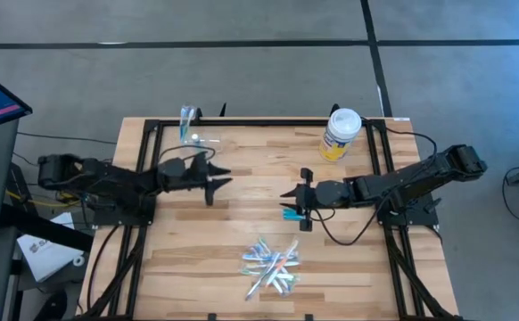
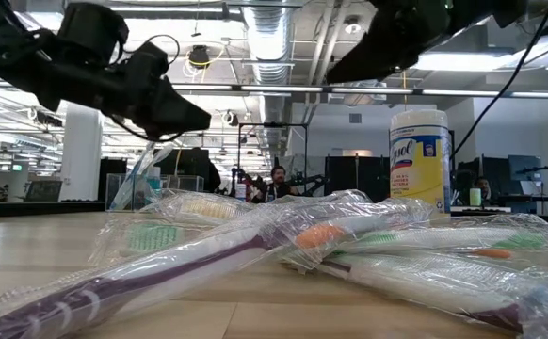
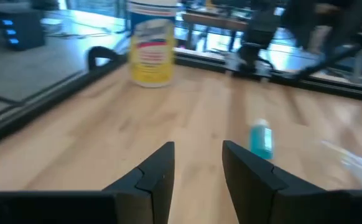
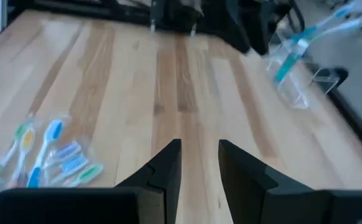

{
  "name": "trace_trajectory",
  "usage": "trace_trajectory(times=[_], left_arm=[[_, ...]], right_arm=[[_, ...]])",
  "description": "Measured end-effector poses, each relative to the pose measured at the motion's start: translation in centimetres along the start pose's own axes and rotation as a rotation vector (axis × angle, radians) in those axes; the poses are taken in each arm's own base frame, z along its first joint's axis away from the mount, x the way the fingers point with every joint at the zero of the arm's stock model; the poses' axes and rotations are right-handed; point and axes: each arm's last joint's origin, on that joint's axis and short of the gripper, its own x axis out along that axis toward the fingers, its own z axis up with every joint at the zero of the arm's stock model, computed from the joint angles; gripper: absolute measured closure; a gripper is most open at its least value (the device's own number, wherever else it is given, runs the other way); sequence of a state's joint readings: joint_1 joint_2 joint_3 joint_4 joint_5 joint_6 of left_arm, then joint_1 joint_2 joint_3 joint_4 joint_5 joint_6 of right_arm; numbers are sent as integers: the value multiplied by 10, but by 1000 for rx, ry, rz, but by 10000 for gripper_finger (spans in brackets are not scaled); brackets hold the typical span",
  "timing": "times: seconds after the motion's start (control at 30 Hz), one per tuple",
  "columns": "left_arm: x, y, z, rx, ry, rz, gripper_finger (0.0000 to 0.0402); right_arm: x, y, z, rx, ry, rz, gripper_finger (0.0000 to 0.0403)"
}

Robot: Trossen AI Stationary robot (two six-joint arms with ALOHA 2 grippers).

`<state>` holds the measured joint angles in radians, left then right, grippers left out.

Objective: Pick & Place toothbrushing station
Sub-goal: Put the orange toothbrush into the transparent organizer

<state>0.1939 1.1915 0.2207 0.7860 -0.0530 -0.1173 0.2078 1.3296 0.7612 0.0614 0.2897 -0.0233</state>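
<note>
A small clear cup [image 1: 202,138] stands at the table's far left with a blue toothbrush [image 1: 186,120] leaning in it; the right wrist view shows the cup [image 4: 295,86] too. A heap of wrapped toothbrushes [image 1: 271,266] lies near the front edge, filling the low view's foreground [image 2: 283,245]. A small teal-blue tube [image 1: 291,214] lies on the wood mid-table, also in the left wrist view [image 3: 261,140]. My left gripper [image 1: 226,178] hovers open left of centre, pointing right. My right gripper [image 1: 284,193] hovers open just beyond the tube, pointing left. Both hold nothing.
A white-lidded jar with a yellow label [image 1: 341,134] stands at the far right corner, also in the low view [image 2: 420,155]. Black frame rails [image 1: 144,160] run along the table's left and right sides. Bare wood lies between the two grippers and the toothbrush heap.
</note>
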Motion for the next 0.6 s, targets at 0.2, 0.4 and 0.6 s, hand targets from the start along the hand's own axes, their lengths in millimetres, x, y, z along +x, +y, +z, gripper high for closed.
trace_trajectory(times=[0.2, 0.4, 0.6], left_arm=[[-2, -21, -3, 19, 10, -103, 273], [-4, -30, -4, 27, 13, -146, 273], [-4, -31, -4, 28, 13, -148, 273]], right_arm=[[-2, 6, -12, 42, 118, 126, 306], [-7, 19, -20, 67, 203, 178, 306], [-4, 36, -32, 125, 304, 198, 306]])
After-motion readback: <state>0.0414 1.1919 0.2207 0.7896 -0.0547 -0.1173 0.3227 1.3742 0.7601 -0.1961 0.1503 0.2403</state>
